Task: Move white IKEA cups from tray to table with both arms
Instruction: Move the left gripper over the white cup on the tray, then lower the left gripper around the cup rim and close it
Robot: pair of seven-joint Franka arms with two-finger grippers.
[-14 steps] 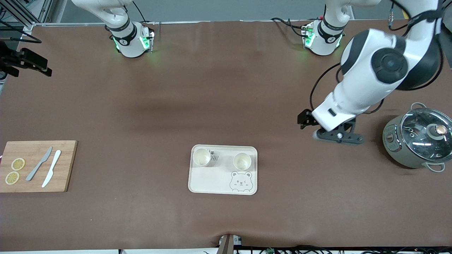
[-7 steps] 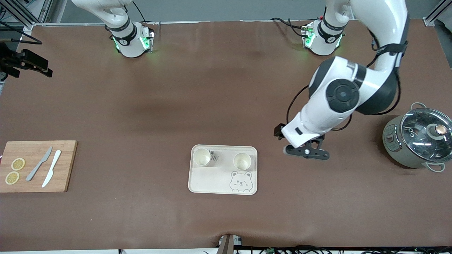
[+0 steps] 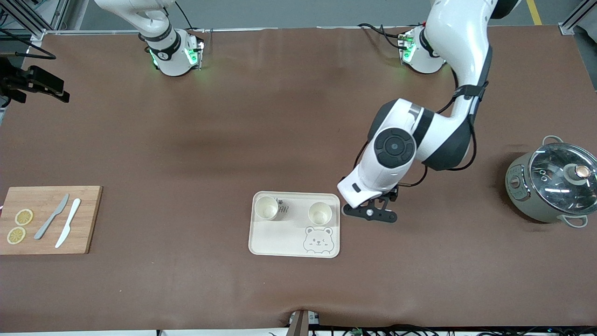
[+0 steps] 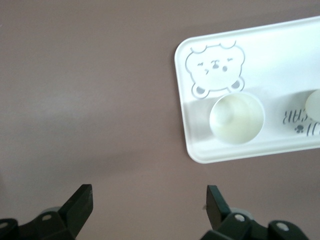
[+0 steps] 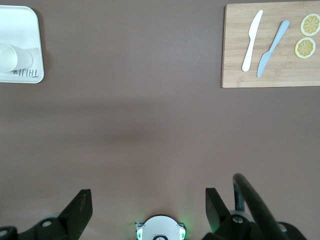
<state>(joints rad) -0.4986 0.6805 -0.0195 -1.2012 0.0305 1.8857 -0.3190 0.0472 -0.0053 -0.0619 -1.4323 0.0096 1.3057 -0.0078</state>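
Observation:
Two white IKEA cups stand upright on a cream bear-print tray (image 3: 280,242). One cup (image 3: 320,213) is toward the left arm's end and the other cup (image 3: 266,207) toward the right arm's end. My left gripper (image 3: 369,214) hangs open and empty over bare table just beside the tray's edge. In the left wrist view the left gripper (image 4: 148,205) is wide open, with the nearer cup (image 4: 236,119) on the tray (image 4: 280,55) ahead. My right gripper (image 5: 148,207) waits high over its own base, open and empty. It sees a tray corner (image 5: 20,25) with one cup (image 5: 12,57).
A grey pot with a glass lid (image 3: 550,182) stands at the left arm's end. A bamboo cutting board (image 3: 88,219) at the right arm's end carries two knives (image 3: 60,223) and two lemon slices (image 3: 23,217). My black right gripper juts in near the right arm's base.
The left arm has swung from beside the pot across the table to the tray's edge, its gripper staying open. The cups, the tray and the right arm have not moved.

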